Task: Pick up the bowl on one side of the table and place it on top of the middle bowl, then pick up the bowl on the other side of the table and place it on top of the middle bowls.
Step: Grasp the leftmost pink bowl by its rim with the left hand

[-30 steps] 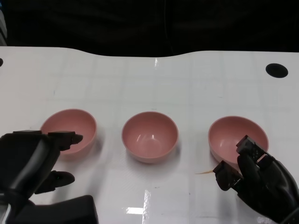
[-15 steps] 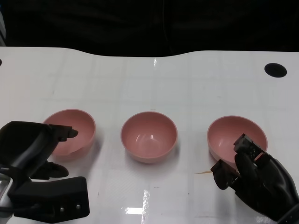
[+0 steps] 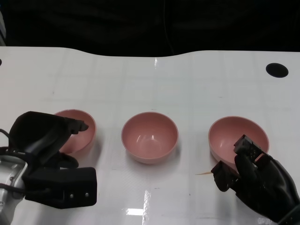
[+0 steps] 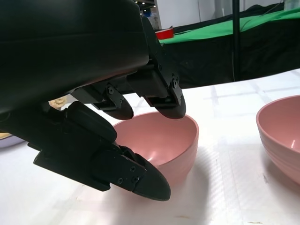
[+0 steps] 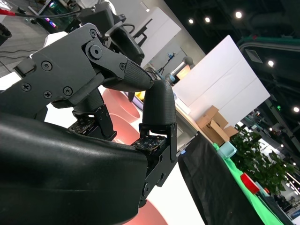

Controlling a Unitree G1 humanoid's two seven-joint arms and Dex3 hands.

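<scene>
Three upright bowls (image 3: 150, 136) in a row; both robot hands (image 3: 47, 140) spread, empty.

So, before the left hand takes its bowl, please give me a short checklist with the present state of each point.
1. Left hand at the left bowl, fingers over the rim: ok.
2. Left bowl gripped: not ok, fingers are apart in the left wrist view.
3. Middle bowl upright and empty to receive: ok.
4. Path between left and middle bowls free on the table: ok.
5. Right hand holding the right bowl: cannot tell.
</scene>
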